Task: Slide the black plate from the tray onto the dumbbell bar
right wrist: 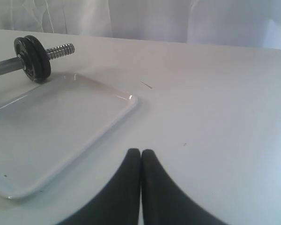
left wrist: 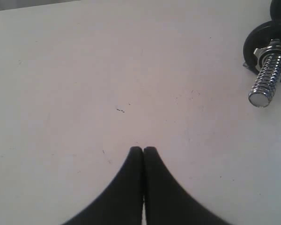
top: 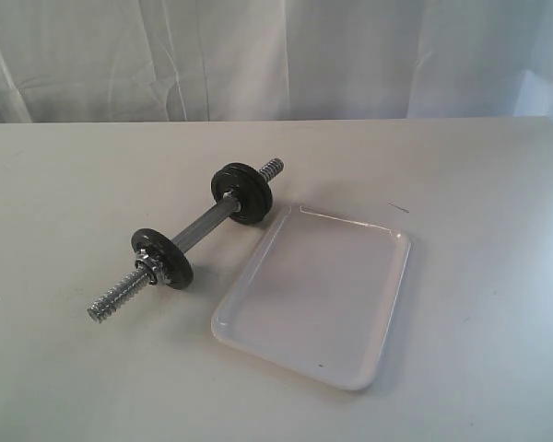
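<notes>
The dumbbell bar (top: 203,224) lies slantwise on the table, left of the white tray (top: 313,304), which holds nothing. A pair of black discs (top: 242,191) sits close together at the bar's far end, and one black disc (top: 162,258) at the near end. In the right wrist view the outer disc of the pair, the black plate (right wrist: 39,60), looks slightly wider than its neighbour (right wrist: 21,52). My right gripper (right wrist: 140,152) is shut and empty over bare table beside the tray (right wrist: 51,122). My left gripper (left wrist: 143,150) is shut and empty, well away from the bar's threaded end (left wrist: 267,77).
A white curtain hangs behind the table's far edge. A small dark mark (top: 398,208) lies on the table beyond the tray's far right corner. Neither arm shows in the exterior view.
</notes>
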